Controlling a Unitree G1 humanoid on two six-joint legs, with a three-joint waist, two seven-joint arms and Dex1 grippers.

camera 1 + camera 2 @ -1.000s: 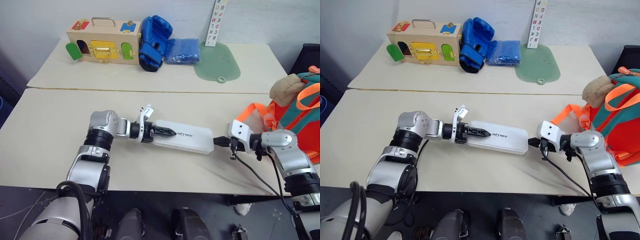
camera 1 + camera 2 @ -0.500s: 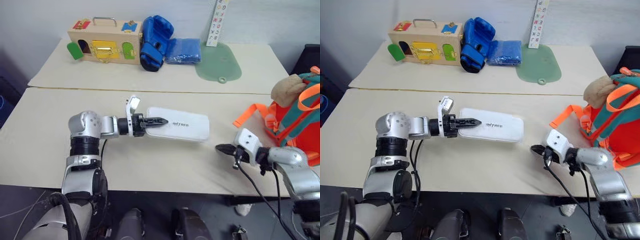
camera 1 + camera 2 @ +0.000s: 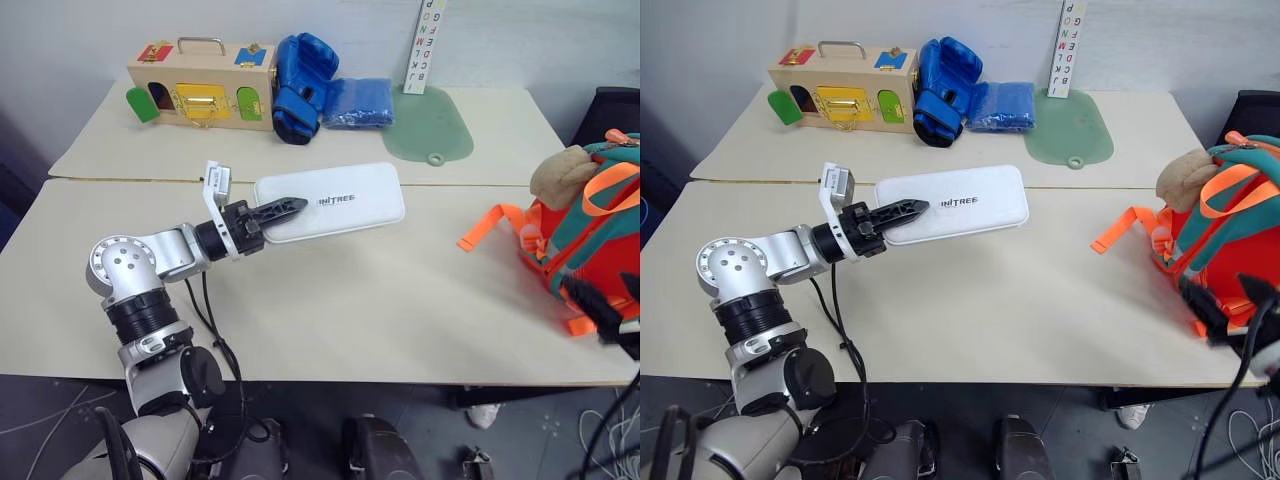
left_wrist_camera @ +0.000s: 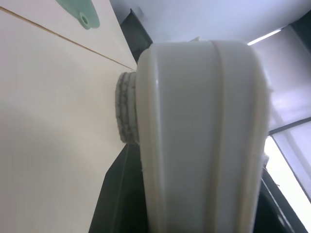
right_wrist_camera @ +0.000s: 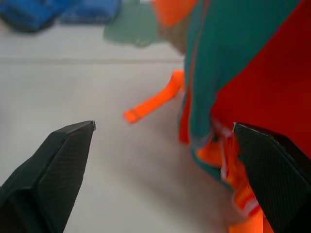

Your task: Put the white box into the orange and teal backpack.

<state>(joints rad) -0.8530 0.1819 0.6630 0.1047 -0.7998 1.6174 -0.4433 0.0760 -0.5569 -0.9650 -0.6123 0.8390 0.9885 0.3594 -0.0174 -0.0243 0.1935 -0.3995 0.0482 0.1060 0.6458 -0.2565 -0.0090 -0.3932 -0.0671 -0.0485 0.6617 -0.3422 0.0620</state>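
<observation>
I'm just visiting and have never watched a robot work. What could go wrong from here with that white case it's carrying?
The left gripper pinches the white box only at one end, so the long free end could sag or slip out. The orange and teal backpack shows no wide opening from here, so the box may jam against it. The right gripper, open beside the backpack, could snag the loose orange straps.

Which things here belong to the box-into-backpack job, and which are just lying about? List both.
In the job:
- white box, held by the left gripper
- orange and teal backpack
- right gripper, open beside the backpack

Lying about:
- wooden box
- blue boxing glove
- blue cloth
- green mat
- letter strip
</observation>
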